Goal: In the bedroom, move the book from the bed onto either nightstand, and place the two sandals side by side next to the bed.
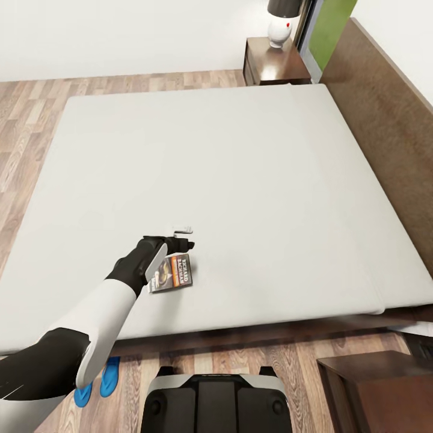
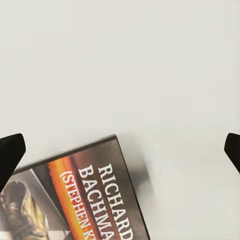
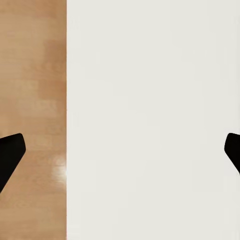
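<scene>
Pale grey-white mattress spreads under your left gripper [image 1: 183, 236], whose dark fingers [image 2: 11, 155] stand wide apart and hold nothing. In the left wrist view the two fingertips sit at opposite edges with bare mattress only in the right part of the gap between them, and the book [image 2: 85, 200] lies flat with a corner reaching into that gap, touching neither finger. Its dark cover carries an orange band and white lettering.

From the head view, your left arm [image 1: 102, 313] reaches forward and slightly inward from the lower left, white along the forearm and black at the wrist, with the gripper hanging over the near part of the bed [image 1: 240, 180]. The book [image 1: 172, 272] rests on the mattress just beside the wrist, near the bed's front edge.

Your right gripper [image 3: 120, 150] is also spread wide and empty; its fingers [image 3: 10, 152] frame a straight boundary between pale surface and brown wood, and you cannot tell from that view exactly where it hangs.

Blue sandals [image 1: 99, 382] lie together on the wood-plank floor [image 1: 36, 120] by the bed's near side, partly hidden behind your left arm. One nightstand [image 1: 273, 63] stands at the far corner by the headboard [image 1: 385, 126] with a lamp [image 1: 281, 24] on top; another nightstand [image 1: 376, 391] sits at the near right, close to the robot's base [image 1: 216, 403].
</scene>
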